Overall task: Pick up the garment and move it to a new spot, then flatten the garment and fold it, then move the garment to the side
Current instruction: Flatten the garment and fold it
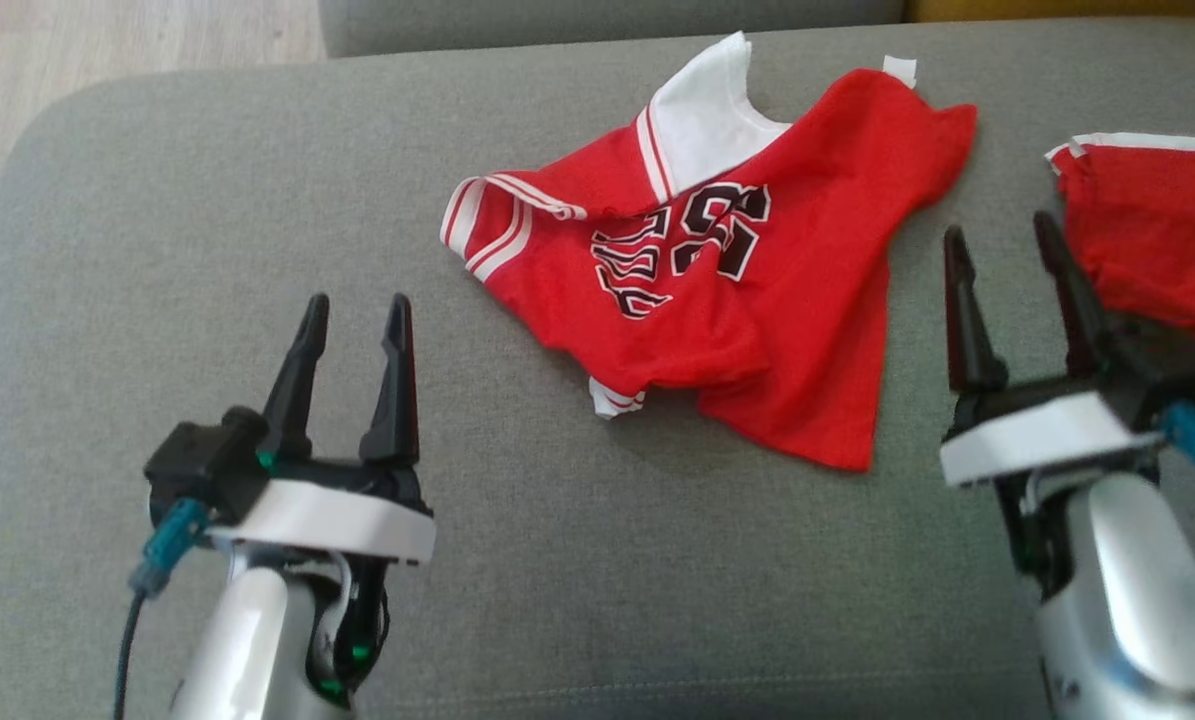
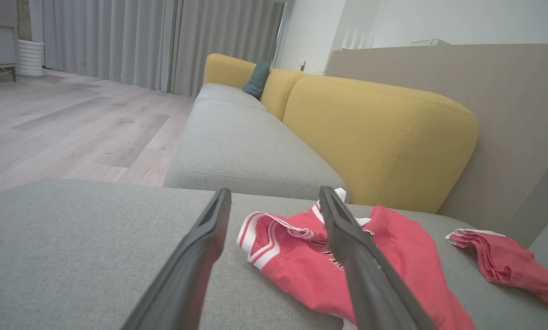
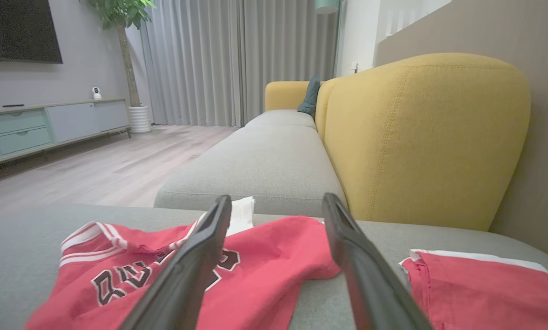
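Head view: caught the garment (image 1: 787,300) crumpled mid-way across the grey sofa cushion (image 1: 257,200), red with white striped trim, dark printed number facing up. Found the left tool (image 1: 357,305) at lower left, fingers spread wide, gripping nothing, well apart from the garment's striped edge. Found the right tool (image 1: 997,228) at lower right, spread just as wide and equally empty, just off the garment's right hem. Spotted a second red piece (image 1: 1147,230) with white edging near the right tool's far side, apart from the garment. Left wrist view: saw the garment ahead, partly behind the right-hand finger, yellow backrest (image 2: 379,137) beyond. Right wrist view: saw the garment ahead-left, the second red piece ahead-right, bare grey between them.
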Robot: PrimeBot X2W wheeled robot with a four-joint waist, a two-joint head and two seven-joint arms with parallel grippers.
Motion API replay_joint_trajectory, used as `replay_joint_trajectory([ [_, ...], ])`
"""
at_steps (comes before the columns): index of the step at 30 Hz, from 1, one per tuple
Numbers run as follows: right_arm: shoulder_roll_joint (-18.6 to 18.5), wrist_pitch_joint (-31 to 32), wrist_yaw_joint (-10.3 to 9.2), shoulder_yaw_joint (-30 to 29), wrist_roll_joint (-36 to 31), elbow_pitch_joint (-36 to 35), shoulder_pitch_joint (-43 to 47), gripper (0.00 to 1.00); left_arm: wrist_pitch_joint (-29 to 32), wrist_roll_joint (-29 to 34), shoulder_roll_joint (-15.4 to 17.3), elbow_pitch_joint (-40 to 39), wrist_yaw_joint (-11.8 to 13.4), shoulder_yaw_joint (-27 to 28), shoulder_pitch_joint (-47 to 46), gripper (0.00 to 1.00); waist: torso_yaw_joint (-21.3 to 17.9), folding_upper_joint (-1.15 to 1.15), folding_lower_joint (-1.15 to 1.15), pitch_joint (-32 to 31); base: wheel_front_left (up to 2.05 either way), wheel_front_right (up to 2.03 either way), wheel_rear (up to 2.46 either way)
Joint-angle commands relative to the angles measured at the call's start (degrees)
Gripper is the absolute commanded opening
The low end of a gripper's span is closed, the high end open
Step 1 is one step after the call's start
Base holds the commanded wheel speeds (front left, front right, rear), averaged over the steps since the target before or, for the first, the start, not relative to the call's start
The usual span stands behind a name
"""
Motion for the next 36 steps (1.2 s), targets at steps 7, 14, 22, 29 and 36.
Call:
replay_joint_trajectory([
  [7,2.7,0.9,-0.04,1.6,-2.0,-7.9,6.6,1.00,-0.3,0.6,0.5,-2.1,-0.3,1.5,0.0,1.00,0.5,0.00,0.00,-0.2,0.00,0.00,0.00],
  [14,2.9,3.3,-0.04,10.8,1.7,-7.6,10.0,1.00,-0.3,0.8,0.5,-1.9,-0.5,1.5,-0.3,1.00,2.1,0.00,0.00,0.5,0.00,0.00,0.00],
  [22,2.9,7.1,-0.04,20.4,5.5,-1.9,9.2,1.00,-0.3,0.7,0.5,-1.4,-0.6,0.8,-0.7,1.00,4.6,0.00,0.00,1.5,0.00,0.00,0.00],
  [29,2.9,7.6,-0.04,23.4,11.1,5.8,4.5,1.00,-0.3,0.3,0.5,-0.9,-0.4,-0.1,-1.4,1.00,8.4,0.00,0.00,2.7,0.00,0.00,0.00],
  [36,2.9,6.5,-0.04,23.5,15.1,12.7,-1.0,1.00,-0.3,-0.1,0.5,-0.6,-0.2,-0.6,-1.5,1.00,11.9,0.00,0.00,3.6,0.00,0.00,0.00],
])
